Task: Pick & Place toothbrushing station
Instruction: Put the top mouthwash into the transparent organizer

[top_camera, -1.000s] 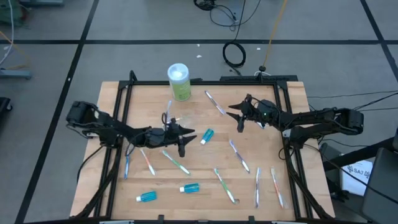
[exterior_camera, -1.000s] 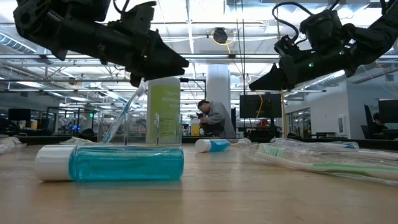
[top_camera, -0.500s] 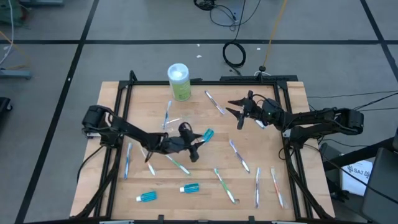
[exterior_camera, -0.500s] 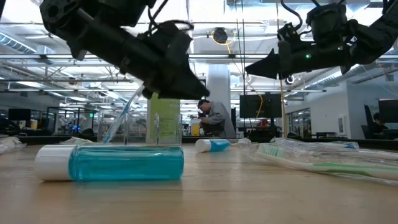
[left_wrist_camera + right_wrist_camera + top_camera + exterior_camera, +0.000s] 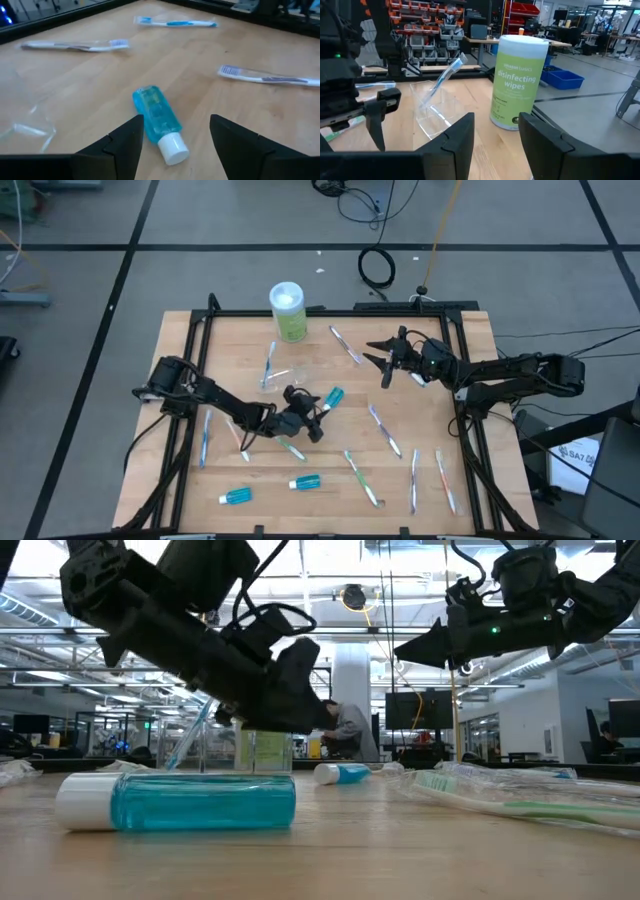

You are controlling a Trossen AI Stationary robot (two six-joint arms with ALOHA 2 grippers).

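left claw [image 5: 172, 131] open over toothpaste tube [image 5: 157, 121], cap partly hidden.

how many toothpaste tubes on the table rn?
3. One lies mid-table, just ahead of the open left claw. Two more lie side by side along the near edge, and. None seem hidden.

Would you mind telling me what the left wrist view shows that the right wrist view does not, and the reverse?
Only the left wrist view shows the blue toothpaste tube lying just ahead of the open left gripper, with three toothbrushes flat on the table, such as the nearest one.

Only the right wrist view shows the canister of disinfecting wipes and a toothbrush standing in the clear cup, framed by the open right gripper.

Both show the wooden table and that clear cup.
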